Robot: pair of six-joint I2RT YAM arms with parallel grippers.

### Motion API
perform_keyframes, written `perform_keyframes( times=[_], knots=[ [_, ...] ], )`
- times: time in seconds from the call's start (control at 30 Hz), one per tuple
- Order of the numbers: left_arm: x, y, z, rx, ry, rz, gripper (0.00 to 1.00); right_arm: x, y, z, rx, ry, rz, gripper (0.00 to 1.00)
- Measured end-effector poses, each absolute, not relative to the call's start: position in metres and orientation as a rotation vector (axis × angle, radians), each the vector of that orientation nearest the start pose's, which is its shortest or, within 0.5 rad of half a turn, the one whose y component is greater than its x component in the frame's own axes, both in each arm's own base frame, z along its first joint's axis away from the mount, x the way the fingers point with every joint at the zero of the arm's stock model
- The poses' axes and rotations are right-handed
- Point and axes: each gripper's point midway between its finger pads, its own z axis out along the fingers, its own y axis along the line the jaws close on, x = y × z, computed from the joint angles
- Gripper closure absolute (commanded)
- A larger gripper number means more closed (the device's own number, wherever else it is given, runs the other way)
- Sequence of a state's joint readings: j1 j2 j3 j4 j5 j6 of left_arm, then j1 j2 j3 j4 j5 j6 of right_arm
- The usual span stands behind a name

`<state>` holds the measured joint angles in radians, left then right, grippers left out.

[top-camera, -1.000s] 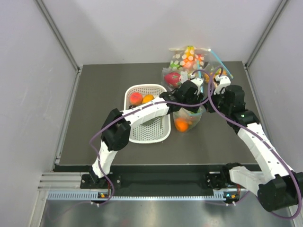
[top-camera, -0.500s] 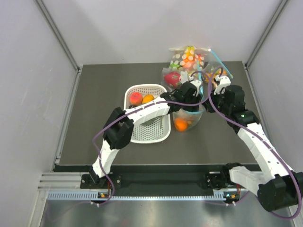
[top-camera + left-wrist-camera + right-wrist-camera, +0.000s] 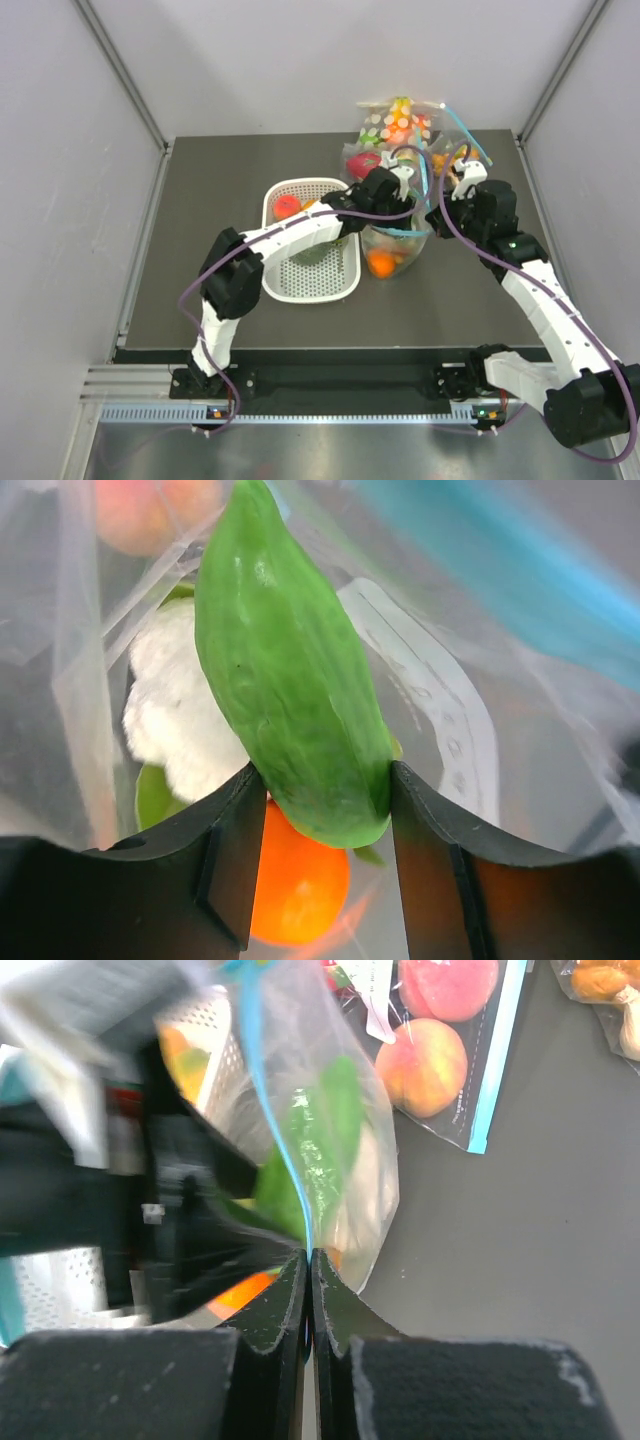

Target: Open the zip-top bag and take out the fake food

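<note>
The zip-top bag [image 3: 397, 245] stands open at mid-table, right of the basket. My left gripper [image 3: 374, 192] is at its mouth, shut on the long green vegetable [image 3: 290, 670] near its end. The left gripper's midpoint shows in the left wrist view [image 3: 320, 798]. Beneath lie the white cauliflower piece [image 3: 185, 715] and the round orange fruit [image 3: 300, 880], which also shows in the top view [image 3: 382, 263]. My right gripper [image 3: 309, 1253] is shut on the bag's light-blue zip strip [image 3: 262, 1080] and holds the mouth up. It also shows in the top view [image 3: 440, 214].
A white basket [image 3: 340, 285] lies left of the bag with a red fruit [image 3: 287, 207] in it. Other clear bags of toy food lie at the back [image 3: 400, 125], one with a pink dragon fruit [image 3: 362, 163]. A bag with peaches [image 3: 432, 1050] lies beside the held one.
My left gripper has moved a little left and back from the bag's mouth, with the green vegetable in it. My right gripper has kept its hold on the zip strip.
</note>
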<state>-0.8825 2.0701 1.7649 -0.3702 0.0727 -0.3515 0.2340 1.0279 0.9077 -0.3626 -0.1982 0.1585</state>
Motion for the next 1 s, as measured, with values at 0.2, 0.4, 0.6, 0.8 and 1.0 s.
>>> perform_keyframes(
  times=[0.2, 0.4, 0.6, 0.8, 1.0],
  knots=[
    [0.324, -0.442, 0.187, 0.688, 2.196, -0.802, 0.74, 0.315, 0.114, 0.219, -0.193, 2.066, 0.429, 1.00],
    [0.303, -0.431, 0.204, 0.736, 2.172, -0.862, 0.74, 0.318, 0.114, 0.214, -0.190, 2.083, 0.423, 1.00],
    [0.289, -0.420, 0.206, 0.766, 2.193, -0.870, 0.74, 0.324, 0.113, 0.212, -0.189, 2.096, 0.405, 1.00],
    [0.281, -0.413, 0.207, 0.819, 2.199, -0.863, 0.75, 0.333, 0.113, 0.222, -0.180, 2.081, 0.390, 1.00],
    [0.276, -0.411, 0.203, 0.871, 2.201, -0.857, 0.75, 0.341, 0.115, 0.237, -0.178, 2.049, 0.395, 1.00]
  ],
)
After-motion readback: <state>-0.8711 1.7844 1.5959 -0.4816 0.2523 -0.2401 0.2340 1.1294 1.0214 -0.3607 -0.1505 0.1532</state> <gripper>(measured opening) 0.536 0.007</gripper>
